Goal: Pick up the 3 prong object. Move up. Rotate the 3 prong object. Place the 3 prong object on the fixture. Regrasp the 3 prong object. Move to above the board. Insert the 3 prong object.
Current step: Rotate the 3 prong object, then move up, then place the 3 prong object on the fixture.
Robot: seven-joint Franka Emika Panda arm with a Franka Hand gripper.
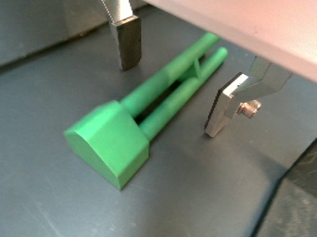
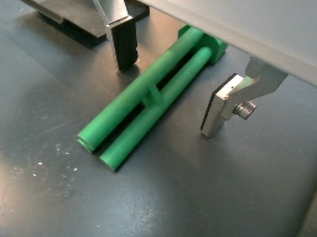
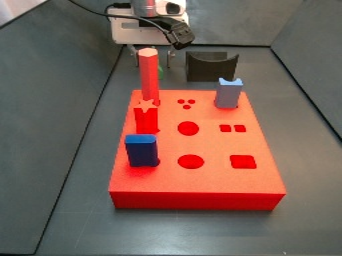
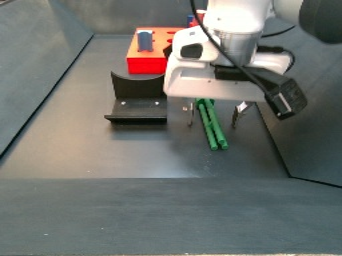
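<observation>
2 fingers (image 1: 129, 44): straddling the 3 prong object (image 1: 148, 106), not touching
Gripper (image 2: 168, 83): released
Prong tips: in view
Fixture (image 4: 135, 99): beside it

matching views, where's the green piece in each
Wrist views: green piece lies on the floor between the open gripper's fingers.
Side view: lies under the gripper, right of the fixture.
Other side view: mostly hidden.
Shared landmark: the gripper.
</observation>
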